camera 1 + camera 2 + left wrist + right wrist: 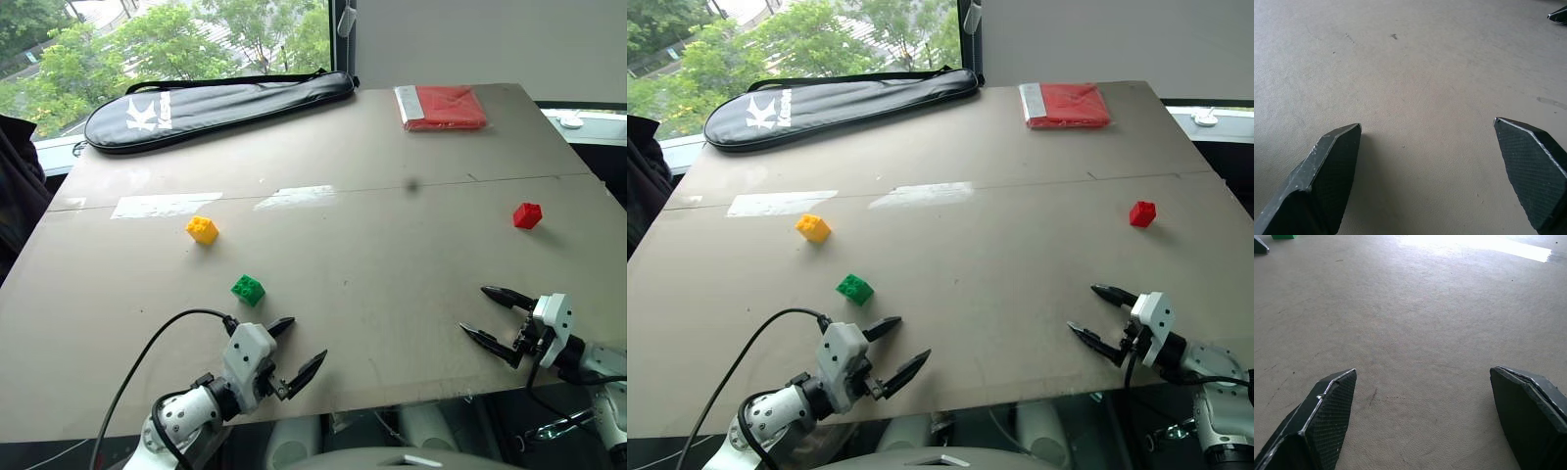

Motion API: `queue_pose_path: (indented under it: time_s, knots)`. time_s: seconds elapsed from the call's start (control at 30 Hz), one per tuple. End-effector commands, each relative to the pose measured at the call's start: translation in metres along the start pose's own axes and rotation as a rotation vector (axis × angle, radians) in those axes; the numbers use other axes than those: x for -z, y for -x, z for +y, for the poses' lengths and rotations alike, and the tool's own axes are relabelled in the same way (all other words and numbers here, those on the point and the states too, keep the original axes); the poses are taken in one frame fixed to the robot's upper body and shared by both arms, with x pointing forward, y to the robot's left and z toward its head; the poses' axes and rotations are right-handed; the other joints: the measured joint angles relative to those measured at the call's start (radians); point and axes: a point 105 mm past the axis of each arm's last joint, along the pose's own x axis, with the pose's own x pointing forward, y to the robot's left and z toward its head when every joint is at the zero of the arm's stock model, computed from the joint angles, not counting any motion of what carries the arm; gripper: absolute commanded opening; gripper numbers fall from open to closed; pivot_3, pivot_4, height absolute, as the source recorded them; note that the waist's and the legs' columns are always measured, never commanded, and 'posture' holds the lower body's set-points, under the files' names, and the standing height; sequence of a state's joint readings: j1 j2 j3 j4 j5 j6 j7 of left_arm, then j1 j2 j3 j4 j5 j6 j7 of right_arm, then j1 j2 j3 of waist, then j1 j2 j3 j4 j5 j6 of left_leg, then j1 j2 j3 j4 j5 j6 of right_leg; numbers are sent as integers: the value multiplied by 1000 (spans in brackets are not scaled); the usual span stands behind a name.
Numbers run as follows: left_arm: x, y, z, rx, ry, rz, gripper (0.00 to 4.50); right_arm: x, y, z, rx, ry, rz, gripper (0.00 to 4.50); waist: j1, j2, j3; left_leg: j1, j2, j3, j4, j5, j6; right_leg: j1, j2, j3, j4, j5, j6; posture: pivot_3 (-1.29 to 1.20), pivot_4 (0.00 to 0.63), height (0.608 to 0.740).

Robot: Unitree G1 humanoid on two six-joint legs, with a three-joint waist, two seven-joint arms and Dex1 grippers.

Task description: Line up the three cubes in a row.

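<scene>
Left eye view, cubes: 3, unaligned; yellow cube and green cube toward tabletop left edge, red cube near right edge.
Left gripper: spread, empty.
Right gripper: spread, empty.

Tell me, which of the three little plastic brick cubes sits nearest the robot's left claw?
The green studded plastic cube, just beyond the open left gripper. The yellow cube lies farther back; the red cube is far across, by the right side.
</scene>
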State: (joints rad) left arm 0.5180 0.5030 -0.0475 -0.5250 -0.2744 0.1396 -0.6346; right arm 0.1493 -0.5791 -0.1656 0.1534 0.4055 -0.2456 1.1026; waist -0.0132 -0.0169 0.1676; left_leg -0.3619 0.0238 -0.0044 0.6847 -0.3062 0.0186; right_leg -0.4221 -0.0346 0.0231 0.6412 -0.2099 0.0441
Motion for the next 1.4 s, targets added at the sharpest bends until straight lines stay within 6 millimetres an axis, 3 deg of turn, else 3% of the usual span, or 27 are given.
queue_pose_path:
  time_s: [0.03,0.63,0.97,1.03,1.17,1.4]
  knots:
    - [6,4,3,-44,1,17,4444,4,5,0,14,-13,14,4500,0,0,0,0,0,0,0,0,0,0,0,0,0,0,0,0,150,707]
    - [-4,-1,10,-39,-14,-7,4444,-1,1,2,33,-14,9,4500,1,-1,1,0,0,-1,0,0,0,0,0,-1,0,0,0,0,150,707]
    - [-11,0,8,0,-38,4,4444,-18,-2,-11,124,-30,-51,4500,0,1,2,-1,0,0,0,0,0,-1,0,0,0,0,0,0,150,707]
    - [-17,-1,7,20,-47,-6,4444,-28,-1,-23,205,-34,-86,4500,1,2,3,-2,0,0,0,0,0,-2,0,0,0,0,0,0,150,707]
    - [-44,-9,4,102,-85,-52,4444,-50,8,-68,504,-26,-171,4500,1,3,6,-5,0,1,1,0,0,-4,0,0,1,0,0,0,150,707]
    - [-98,-24,4,287,-185,-116,4444,-55,17,-124,878,-83,-165,4500,1,4,5,-15,-2,3,2,1,0,-12,1,-1,2,5,-1,0,150,707]
